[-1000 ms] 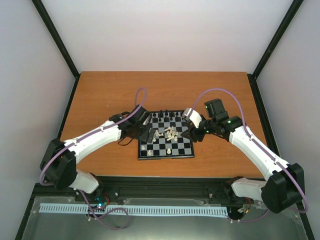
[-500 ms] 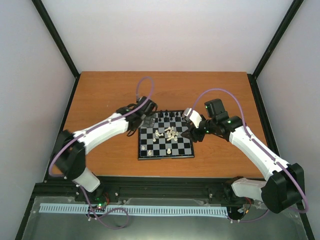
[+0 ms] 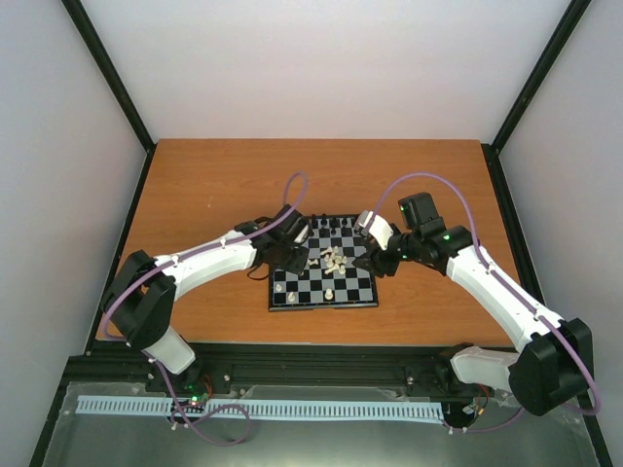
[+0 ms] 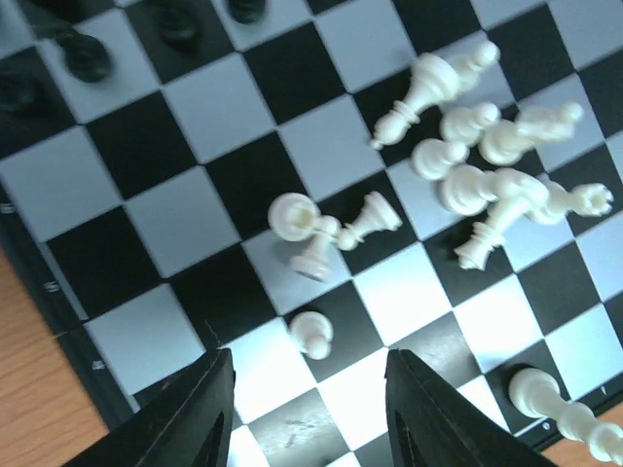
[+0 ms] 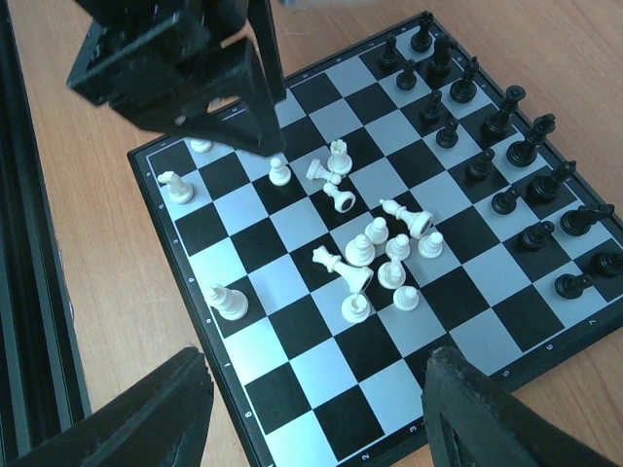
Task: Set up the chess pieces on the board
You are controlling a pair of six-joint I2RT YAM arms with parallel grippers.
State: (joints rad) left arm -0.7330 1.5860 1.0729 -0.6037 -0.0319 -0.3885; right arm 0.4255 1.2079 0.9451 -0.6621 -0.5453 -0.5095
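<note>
Compared with one second ago, finds the left gripper (image 3: 292,255) no longer beside the left border of the board (image 3: 352,290). Half a second ago above the far left corner, now over the left columns, close to the heap of white pieces (image 3: 334,260). Finds the right gripper (image 3: 373,256) at the same place as before, at the right border of the board. No change noticed among the pieces in the top view.

Left arm: reaching in from the near left, forearm low over the worktop (image 3: 214,185), elbow far out to the left, wrist pointing down at the squares. Jaws released, standing apart, with only bare squares between. Just beyond the fingertips a standing white pawn (image 4: 311,333), apparently not touched.

Right arm: bent in from the near right, wrist turned toward the middle of the board. Jaws wide apart, grasping nothing.

Board in the middle of the worktop, between both grippers. Black pieces (image 3: 331,225) standing along the far edge. Most white pieces lying in the centre heap, a few standing in the near rows.
</note>
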